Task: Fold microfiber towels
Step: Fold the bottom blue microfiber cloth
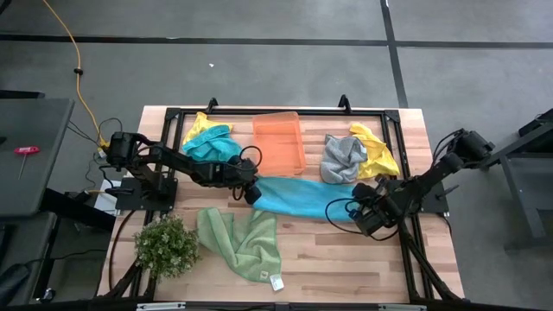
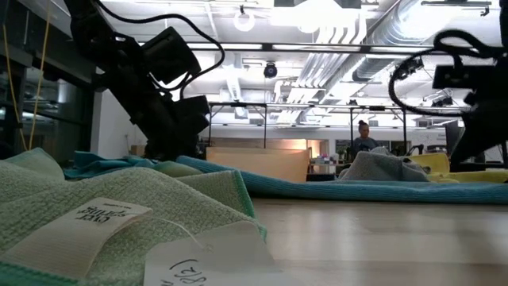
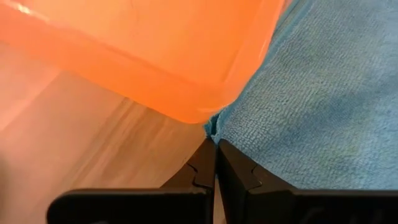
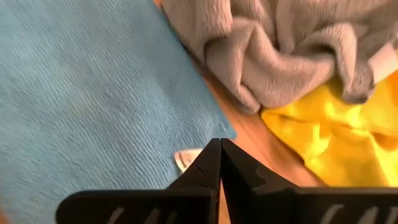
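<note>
A blue towel [image 1: 298,197] is seen spread flat at table centre in the high view, just at 6 o'clock of the orange bin [image 1: 279,142], its top edge touching or tucked under the bin's rim. The L gripper [image 1: 251,192] is placed at the towel's 9 o'clock end; in the L wrist view its fingers [image 3: 205,169] are pressed together, tips right at the blue towel's corner [image 3: 214,127] beside the bin's corner [image 3: 186,106]. Whether cloth is actually pinched can't be told. The R gripper [image 1: 359,210] is set at the towel's 3 o'clock end; in the R wrist view its fingers [image 4: 214,168] are likewise closed tip to tip, at the towel's corner [image 4: 211,124], w/ a small white tag [image 4: 186,159] just beside the tips; a pinch on the cloth can't be confirmed. A grey towel [image 1: 343,158] is bunched at 3 o'clock of the bin, touching a yellow towel [image 1: 376,153] on its far side. A second blue towel [image 1: 213,147] is crumpled at 9 o'clock of the bin, over another yellow one [image 1: 198,127]. A green towel [image 1: 242,240] w/ a white tag [image 1: 276,282] is lying loose at 7 o'clock of the spread towel, near a plant [image 1: 167,245] at the table's 8 o'clock corner.
</note>
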